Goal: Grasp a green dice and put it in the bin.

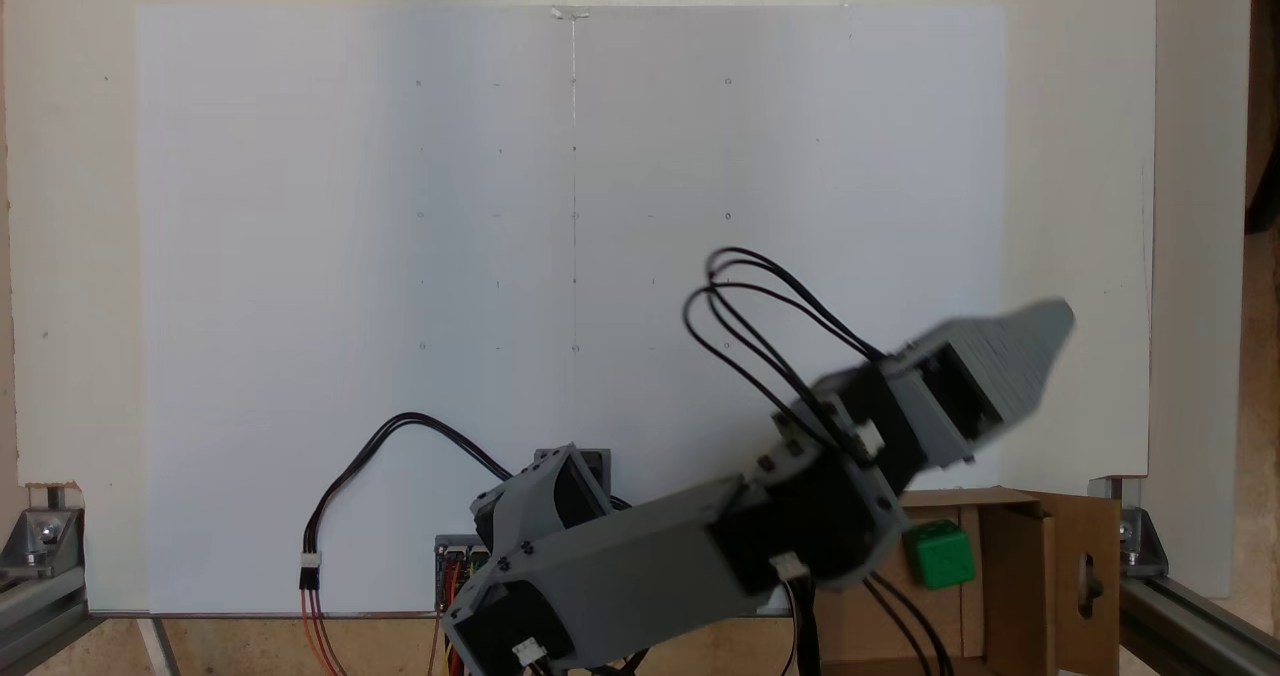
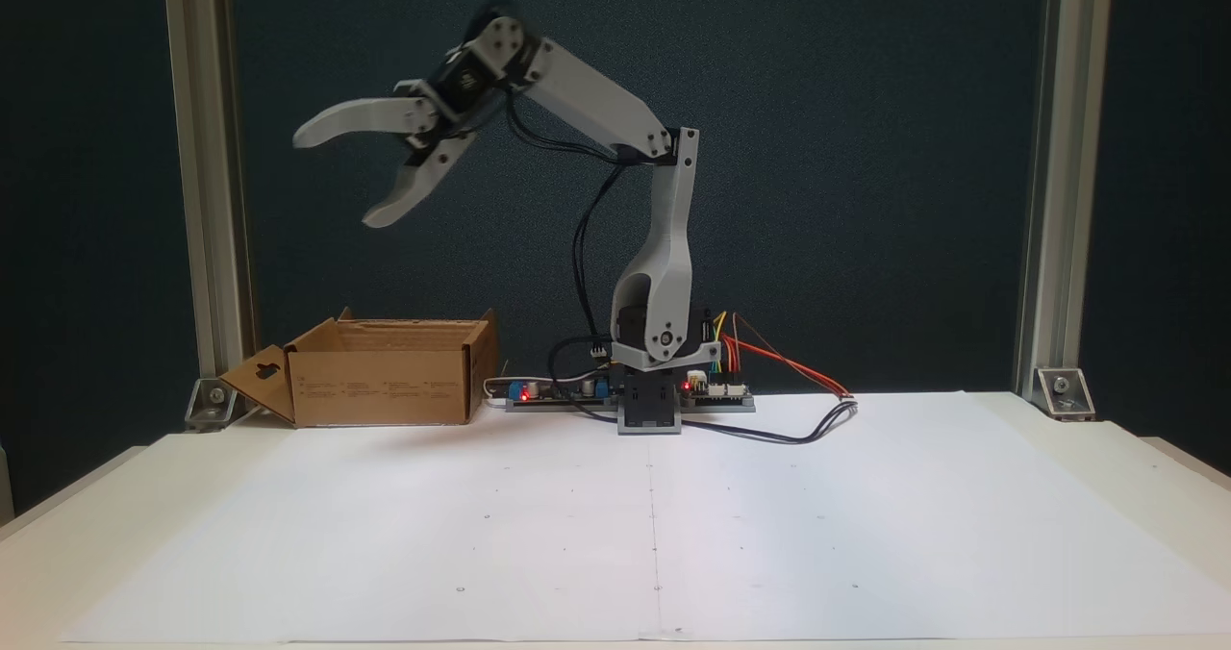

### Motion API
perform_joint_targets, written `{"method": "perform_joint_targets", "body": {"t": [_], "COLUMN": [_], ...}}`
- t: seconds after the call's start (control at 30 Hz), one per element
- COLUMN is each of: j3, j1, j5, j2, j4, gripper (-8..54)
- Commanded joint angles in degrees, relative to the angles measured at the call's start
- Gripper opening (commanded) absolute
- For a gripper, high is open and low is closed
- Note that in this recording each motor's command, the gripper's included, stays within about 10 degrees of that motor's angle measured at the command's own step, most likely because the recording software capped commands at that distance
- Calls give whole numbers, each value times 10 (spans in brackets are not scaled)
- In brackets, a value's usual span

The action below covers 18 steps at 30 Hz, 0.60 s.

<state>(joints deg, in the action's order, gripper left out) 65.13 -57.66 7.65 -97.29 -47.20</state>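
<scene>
A: One green dice [image 1: 940,554] was already lying inside the bin [image 1: 1010,596] when we looked down from above, just beside the arm's elbow.

B: Agreed. We saw the gripper [image 2: 335,177] hanging high above the bin [image 2: 385,373] in the front fixed view, jaws spread wide, nothing between them.

A: So we judged the drop as done. What was left for the step?

B: We reckoned a clean pull-back. We would have kept the jaws apart, kept the arm up clear of the cardboard flaps, and swung it toward the white sheet [image 2: 654,525] without clipping the black cables [image 1: 760,306].

A: Any writing we could log?

B: We found small printed lines on the bin's front wall, too tiny to read. We spotted no brand or label on the arm. The sheet carried faint dots and a centre line, no text.
</scene>
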Motion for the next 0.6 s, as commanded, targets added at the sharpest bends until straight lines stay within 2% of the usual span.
{"method": "perform_joint_targets", "body": {"t": [0.0,0.33,0.57], "j3": [-22,129,330], "j1": [69,358,483], "j5": [-30,-40,-40], "j2": [-28,-119,-211], "j4": [5,17,187], "gripper": [443,454,454]}}
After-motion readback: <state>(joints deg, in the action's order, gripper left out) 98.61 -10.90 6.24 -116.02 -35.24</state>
